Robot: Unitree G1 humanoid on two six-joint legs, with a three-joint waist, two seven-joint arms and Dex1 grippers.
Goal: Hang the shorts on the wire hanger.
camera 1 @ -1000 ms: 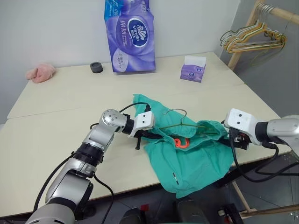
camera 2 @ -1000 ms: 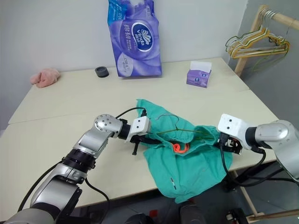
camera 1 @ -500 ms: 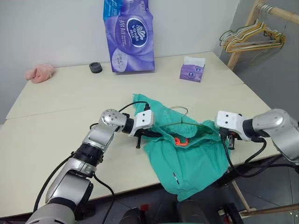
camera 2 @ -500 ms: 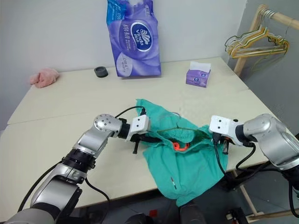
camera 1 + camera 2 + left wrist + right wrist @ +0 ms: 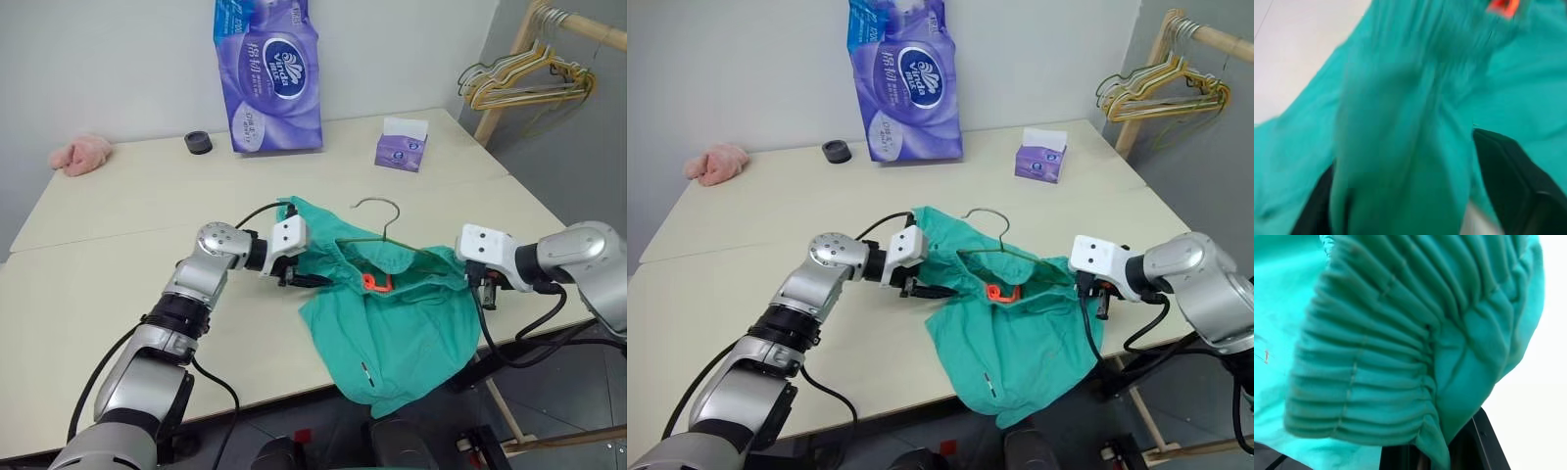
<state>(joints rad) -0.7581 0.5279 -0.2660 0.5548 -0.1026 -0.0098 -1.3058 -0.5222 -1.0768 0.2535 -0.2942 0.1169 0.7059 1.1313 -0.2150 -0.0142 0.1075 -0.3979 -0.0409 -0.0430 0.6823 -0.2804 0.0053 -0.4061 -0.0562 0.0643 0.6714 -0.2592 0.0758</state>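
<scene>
**Operator:** Right wrist view gives me the right gripper [image 5: 1444, 450] with its jaws clamped on the gathered waistband of the shorts [image 5: 392, 313]; the cloth bunches right between the fingers [image 5: 1488, 445].

**Supervisor:** And the left side?

**Operator:** On the left wrist view I see the left gripper [image 5: 1400, 205] with jaws spread wide, a fold of the green cloth lying between the two dark fingers [image 5: 1508, 171]. It is opening and no longer grips anything. From the head, that gripper sits at the left edge of the shorts.

**Supervisor:** Where's the hanger?

**Operator:** The wire hanger [image 5: 377, 227] is threaded into the waistband, its hook sticking up on the far side and one wire arm running right toward the right gripper. An orange tag [image 5: 376, 283] shows just below it. The shorts lie at the near right of the worktop [image 5: 118, 245], their lower part draping over the near edge.

**Supervisor:** Anything else around?

**Operator:** A purple tissue pack [image 5: 266, 73] and a small tissue box [image 5: 402, 152] stand far back, well apart from the shorts.
</scene>
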